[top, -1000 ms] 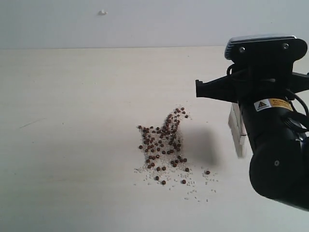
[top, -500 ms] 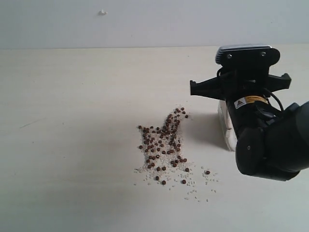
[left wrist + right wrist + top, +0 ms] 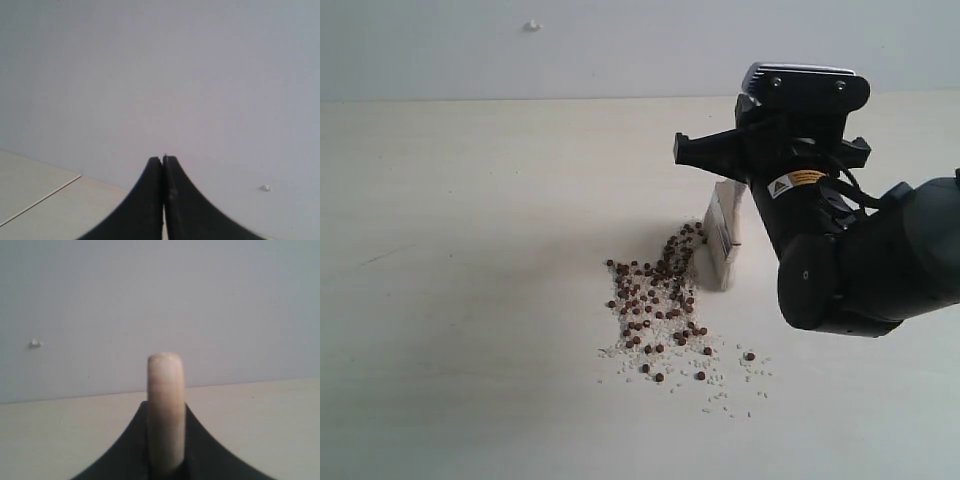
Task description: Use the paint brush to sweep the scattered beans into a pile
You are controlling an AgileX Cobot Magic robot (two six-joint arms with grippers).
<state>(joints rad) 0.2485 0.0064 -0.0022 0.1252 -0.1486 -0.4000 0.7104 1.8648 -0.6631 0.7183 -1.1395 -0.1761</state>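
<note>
White grains point(image 3: 720, 395): strewn along near edge of beans point(image 3: 655, 305). Beans: loose scatter on pale table point(image 3: 470, 250). Paint brush point(image 3: 722, 240): at beans' far right corner, bristles down, apparently touching table. Right gripper point(image 3: 166, 412): clamped on brush handle. Left gripper point(image 3: 163, 162): pressed closed, empty.

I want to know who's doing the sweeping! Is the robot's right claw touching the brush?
Touching. In the right wrist view the right gripper is clamped on the paint brush: its wooden handle sits squeezed between both black jaws, no gap.

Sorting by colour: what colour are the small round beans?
The small round beans are dark reddish-brown; clearest in the exterior view.
</note>
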